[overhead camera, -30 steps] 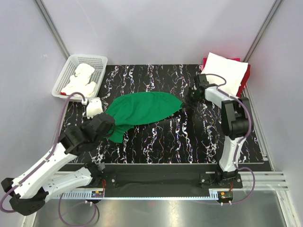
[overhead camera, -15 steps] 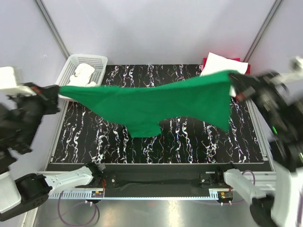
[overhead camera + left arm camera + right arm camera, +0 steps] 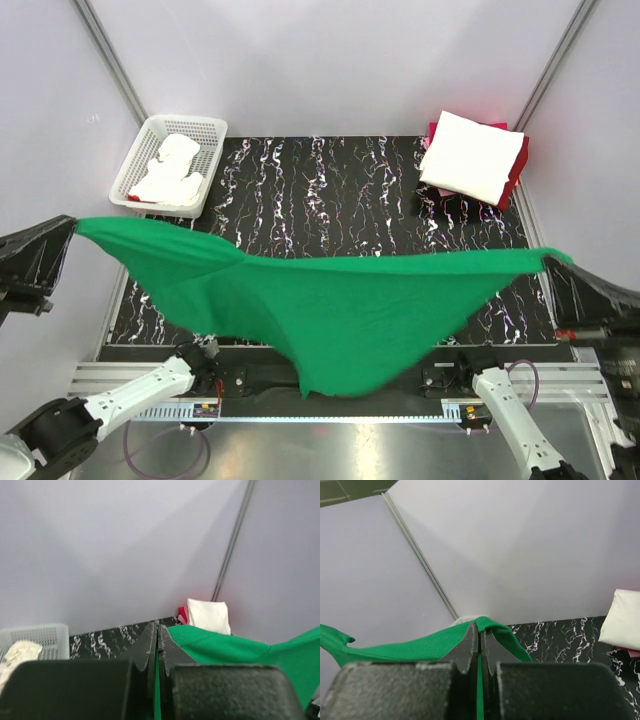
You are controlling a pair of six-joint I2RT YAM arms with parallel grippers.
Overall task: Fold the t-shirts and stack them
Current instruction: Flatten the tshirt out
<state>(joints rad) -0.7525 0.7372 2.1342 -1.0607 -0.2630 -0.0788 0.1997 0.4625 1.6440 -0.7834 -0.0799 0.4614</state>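
Green t-shirt (image 3: 340, 300) off table (image 3: 330, 190) now; second ago heaped mid-table. Hangs stretched in air between arms, belly sagging over near edge. Left gripper (image 3: 70, 228) and right gripper (image 3: 550, 265) pinched tight on opposite ends. Opened out, ready for laying flat. Folded stack (image 3: 470, 158) far right.

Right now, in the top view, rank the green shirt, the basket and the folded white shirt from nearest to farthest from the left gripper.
1. green shirt, pinched in the left gripper itself.
2. basket, far left corner.
3. folded white shirt, far right corner.
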